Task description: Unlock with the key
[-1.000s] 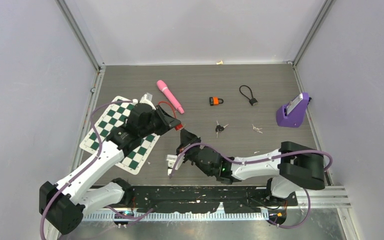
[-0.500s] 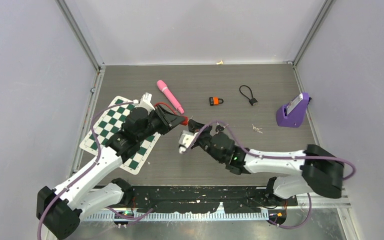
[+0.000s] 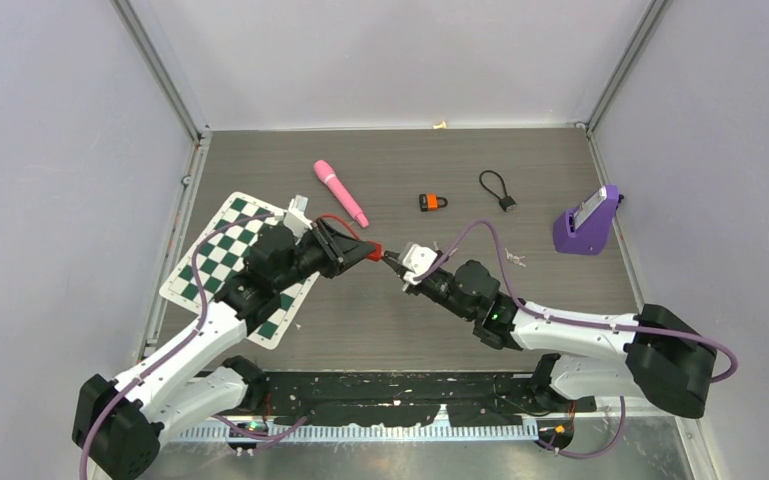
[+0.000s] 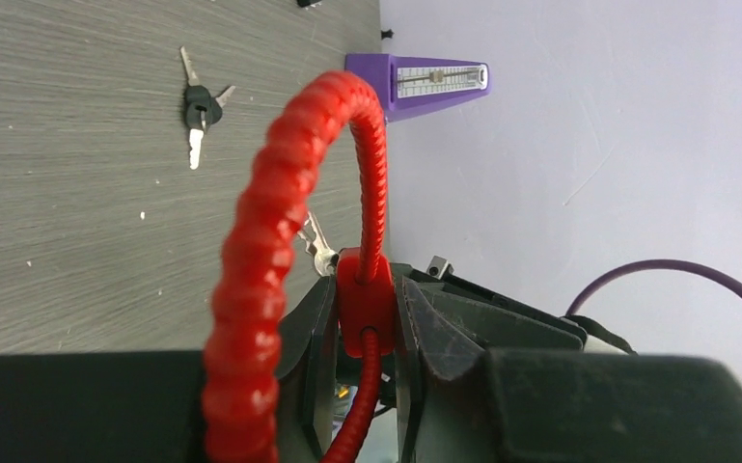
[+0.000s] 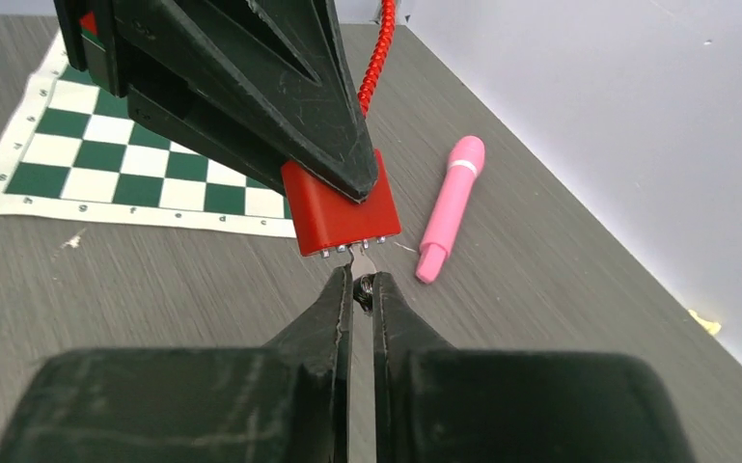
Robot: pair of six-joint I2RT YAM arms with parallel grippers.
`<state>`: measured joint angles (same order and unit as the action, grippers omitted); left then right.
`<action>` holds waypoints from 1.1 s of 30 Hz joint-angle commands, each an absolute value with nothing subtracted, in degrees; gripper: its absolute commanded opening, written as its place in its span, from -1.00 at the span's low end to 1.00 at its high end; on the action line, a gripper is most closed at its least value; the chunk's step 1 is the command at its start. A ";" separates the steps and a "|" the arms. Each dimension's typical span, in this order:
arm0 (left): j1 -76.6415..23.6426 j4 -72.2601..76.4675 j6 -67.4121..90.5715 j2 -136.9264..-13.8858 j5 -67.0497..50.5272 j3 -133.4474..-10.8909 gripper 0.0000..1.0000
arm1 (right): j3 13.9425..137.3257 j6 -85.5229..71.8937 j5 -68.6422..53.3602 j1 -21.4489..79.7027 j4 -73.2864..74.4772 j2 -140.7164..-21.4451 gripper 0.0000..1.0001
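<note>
Locks, two: red lock [image 5: 341, 217], orange lock [image 3: 433, 202]. Key bunches, two: black bunch [image 4: 198, 108], silver bunch [image 3: 513, 259]. Single key [image 5: 364, 260], one. Chess mat [image 3: 202, 263], pink tube [image 3: 340, 192], purple stand [image 3: 588, 222], black loop [image 3: 497, 188]: one each.

Pale lavender walls [image 3: 390, 60] box in a grey wood-grain table [image 3: 410, 150] — aluminium posts [image 3: 160, 68] at the back corners.

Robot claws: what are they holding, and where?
Left gripper clamps the red cable padlock by its body; right gripper pinches the small silver key by its head.
</note>
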<state>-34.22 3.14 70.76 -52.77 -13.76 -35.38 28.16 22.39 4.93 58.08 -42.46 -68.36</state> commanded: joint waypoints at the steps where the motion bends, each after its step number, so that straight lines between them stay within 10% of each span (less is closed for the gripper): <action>1: -33.62 10.02 70.25 -50.98 -20.28 -35.78 -1.00 | 28.71 13.56 1.12 56.89 -49.66 -64.48 -0.86; 4: -31.95 10.06 69.02 -50.51 -20.92 -35.68 -1.00 | 28.59 12.84 -1.10 56.88 -47.51 -62.94 -0.33; 10: -28.70 12.73 63.54 -49.21 -23.46 -34.62 -1.00 | 30.56 5.00 -3.11 54.51 -35.59 -56.78 0.08; 33: -27.94 35.39 67.61 -51.54 -37.34 -33.04 -1.00 | 27.51 -59.65 -26.35 37.35 -64.54 -64.80 -0.02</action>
